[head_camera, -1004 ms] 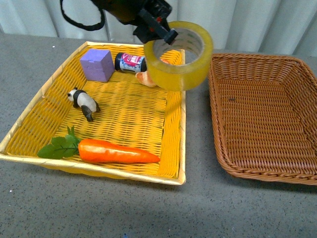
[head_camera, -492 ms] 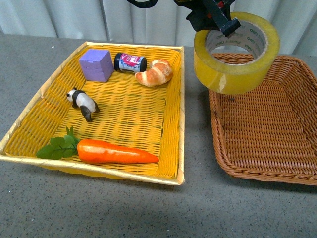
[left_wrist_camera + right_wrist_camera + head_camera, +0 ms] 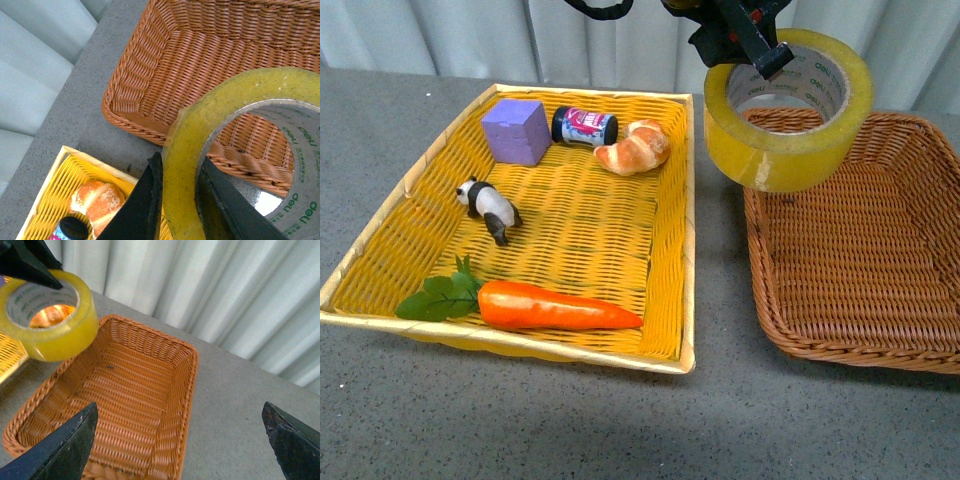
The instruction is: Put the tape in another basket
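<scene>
Over the tray-side rim of the brown wicker basket (image 3: 865, 255) now, the tape (image 3: 786, 152) has cleared the yellow tray (image 3: 582, 262). The left gripper (image 3: 765, 60) is clamped on its wall, so I'd guess it needs handing to the right gripper first.

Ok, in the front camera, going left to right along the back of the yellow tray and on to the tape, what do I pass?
Purple cube → small dark jar lying on its side → croissant → yellow tray's right rim → tape, held up by the left end effector.
</scene>
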